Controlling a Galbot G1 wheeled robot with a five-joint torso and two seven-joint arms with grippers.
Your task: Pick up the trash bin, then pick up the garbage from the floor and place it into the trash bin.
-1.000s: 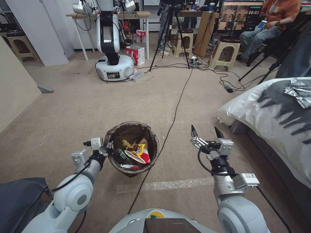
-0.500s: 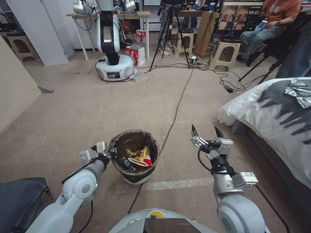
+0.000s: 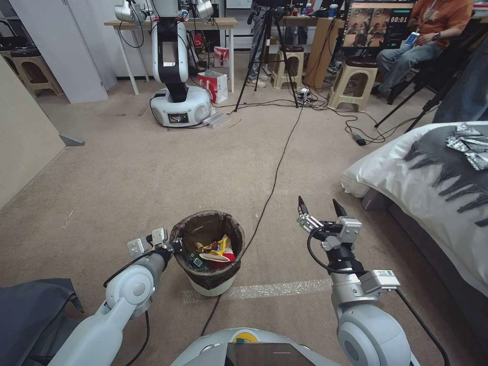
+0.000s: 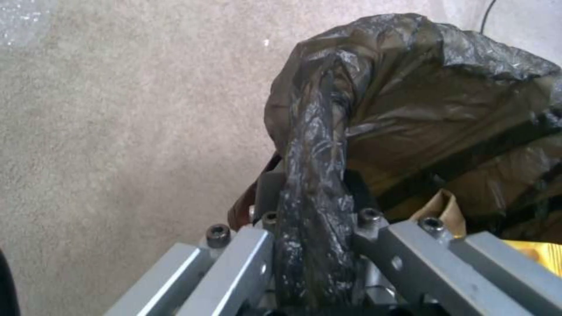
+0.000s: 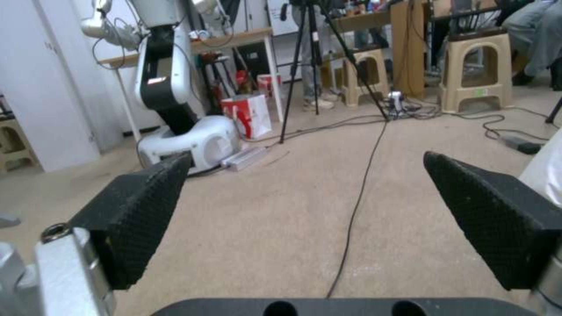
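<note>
The trash bin [image 3: 209,282], a white bucket with a dark bag over its rim, stands upright low in front of me in the head view, on the floor cable. Whether its base touches the carpet I cannot tell. The garbage lies inside it: a yellow wrapper [image 3: 217,247], a red-and-white cup [image 3: 217,257] and a small bottle [image 3: 196,261]. My left gripper [image 3: 173,246] is shut on the bin's near-left rim; in the left wrist view its fingers [image 4: 240,259] clamp the bag-covered rim [image 4: 313,175]. My right gripper [image 3: 319,206] hangs open and empty to the bin's right, seen also as the right gripper [image 5: 304,169].
A black cable [image 3: 275,178] runs across the carpet toward the bin. A bed [image 3: 406,173] with a grey throw borders the right side. Another robot [image 3: 178,104], a tripod [image 3: 264,56] and stools stand at the back. A dark cloth [image 3: 30,310] lies at bottom left.
My left arm has lowered the bin, and its tilt has levelled out. The right gripper has hardly moved.
</note>
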